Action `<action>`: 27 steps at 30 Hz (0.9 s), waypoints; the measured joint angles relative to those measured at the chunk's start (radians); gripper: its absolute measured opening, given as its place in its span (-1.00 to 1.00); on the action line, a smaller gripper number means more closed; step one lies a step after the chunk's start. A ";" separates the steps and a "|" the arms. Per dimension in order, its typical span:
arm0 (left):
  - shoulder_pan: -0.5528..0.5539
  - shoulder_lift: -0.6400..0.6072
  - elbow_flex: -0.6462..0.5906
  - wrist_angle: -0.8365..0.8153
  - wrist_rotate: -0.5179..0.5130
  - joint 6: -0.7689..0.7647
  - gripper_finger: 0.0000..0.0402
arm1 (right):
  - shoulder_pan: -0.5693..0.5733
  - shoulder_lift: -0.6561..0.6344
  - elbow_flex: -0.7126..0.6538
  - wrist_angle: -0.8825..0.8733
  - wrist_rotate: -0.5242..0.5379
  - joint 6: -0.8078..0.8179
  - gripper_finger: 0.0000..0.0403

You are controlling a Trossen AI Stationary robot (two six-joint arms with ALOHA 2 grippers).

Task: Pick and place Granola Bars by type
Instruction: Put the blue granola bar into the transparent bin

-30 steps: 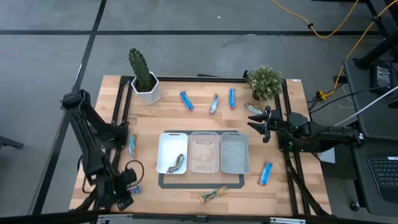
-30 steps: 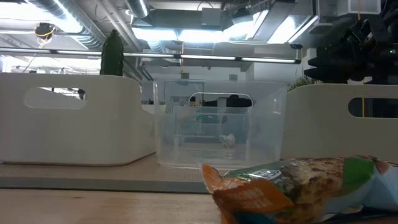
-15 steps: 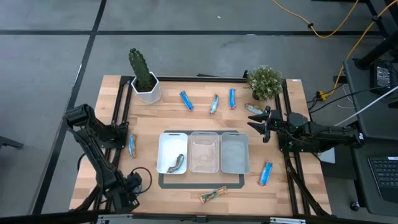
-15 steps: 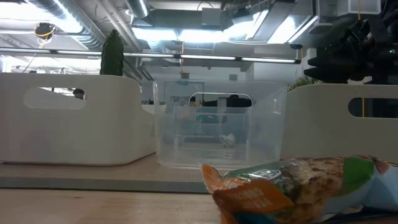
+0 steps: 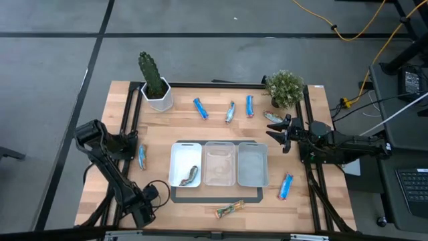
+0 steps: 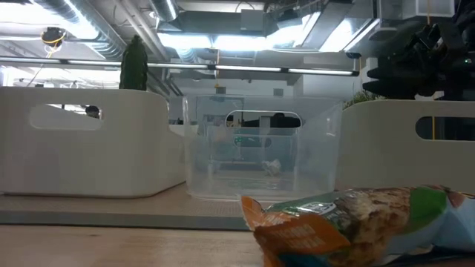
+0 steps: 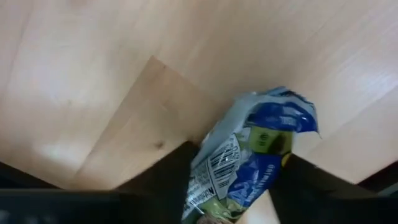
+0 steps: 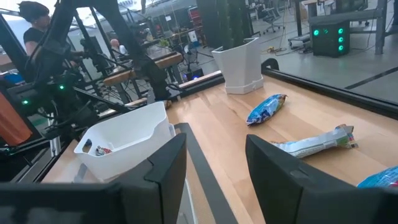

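From above, the left gripper [image 5: 142, 213] is low at the table's [image 5: 214, 114] near-left corner. Its wrist view shows a blue granola bar [image 7: 249, 163] between the fingers [image 7: 163, 177] — gripped or loose, I cannot tell. Right gripper [image 5: 281, 133] waits open beside the grey tray [image 5: 253, 165].

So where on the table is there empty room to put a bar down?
Bare wood lies between the cactus pot and the white tray, and along the front edge right of the gold bar. The back strip is crowded: two blue bars and two silver ones.
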 joint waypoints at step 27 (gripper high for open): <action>0.128 -0.637 0.114 -0.048 -0.792 0.266 -0.95 | 0.000 0.000 0.000 0.000 0.000 -0.005 -0.17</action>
